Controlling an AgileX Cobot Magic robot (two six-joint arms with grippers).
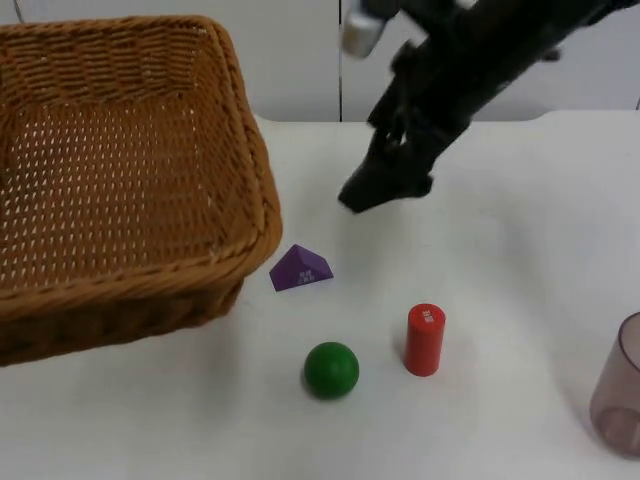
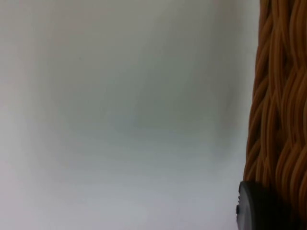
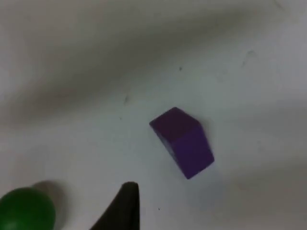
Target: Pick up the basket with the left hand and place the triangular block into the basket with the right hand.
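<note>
A large woven basket (image 1: 120,170) hangs tilted above the white desk (image 1: 500,300), its near edge raised off the surface, so the first half of the task looks done: the left end effector (image 2: 259,211) grips the basket's rim, with a black fingertip pressed against the wicker (image 2: 278,96). The purple triangular block (image 1: 300,268) has not yet been picked up; it lies flat on the desk just beside the basket's lower corner, outside it. The right end effector (image 1: 385,185) hovers above the desk, near the block on the side toward the partition wall, not touching it; whether its fingers are apart or together cannot be told. Its wrist camera looks down on the block (image 3: 183,141) with a green ball (image 3: 26,208) nearby. On the far side of the block from the basket sit the green ball (image 1: 331,369), a red cylinder (image 1: 424,340) and a translucent cup (image 1: 620,400). Grasping, lifting and dropping the block all remain.
</note>
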